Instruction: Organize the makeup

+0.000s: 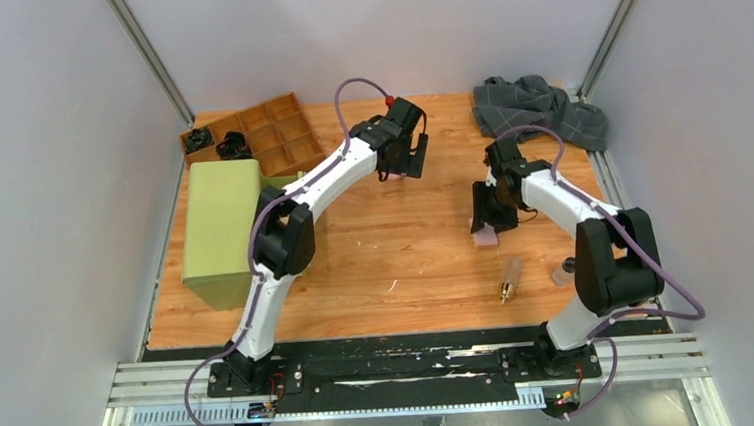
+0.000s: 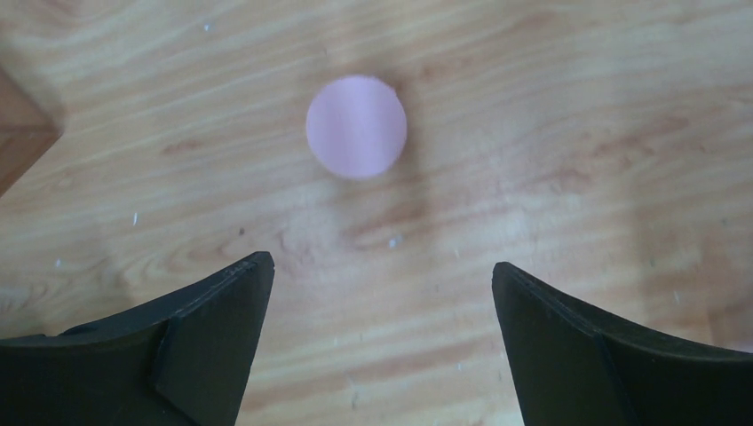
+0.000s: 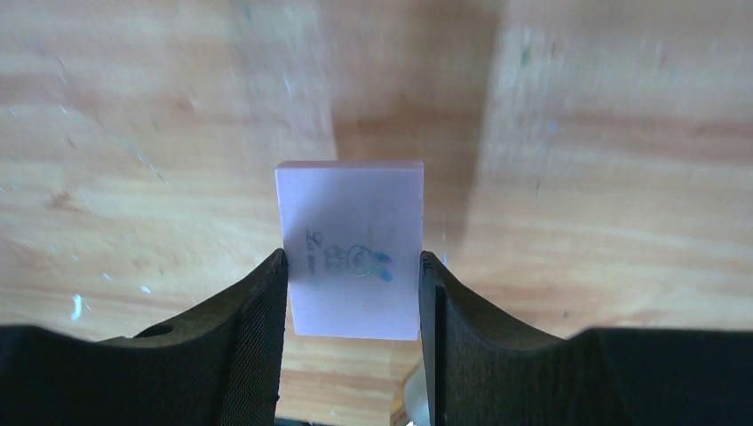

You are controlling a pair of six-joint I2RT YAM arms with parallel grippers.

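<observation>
Right gripper (image 3: 352, 262) on pink pad (image 3: 349, 213) edges

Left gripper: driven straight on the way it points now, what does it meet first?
Most likely the pink disc, lying flat on the wooden table, roughly centred ahead of the open left gripper. Nothing stands between. Depth is unclear; the tips may touch bare table just short of it.

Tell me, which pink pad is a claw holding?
The square pink pad with the printed drawing, pinched in the right gripper. The round pink disc lies free before the open left gripper.
</observation>
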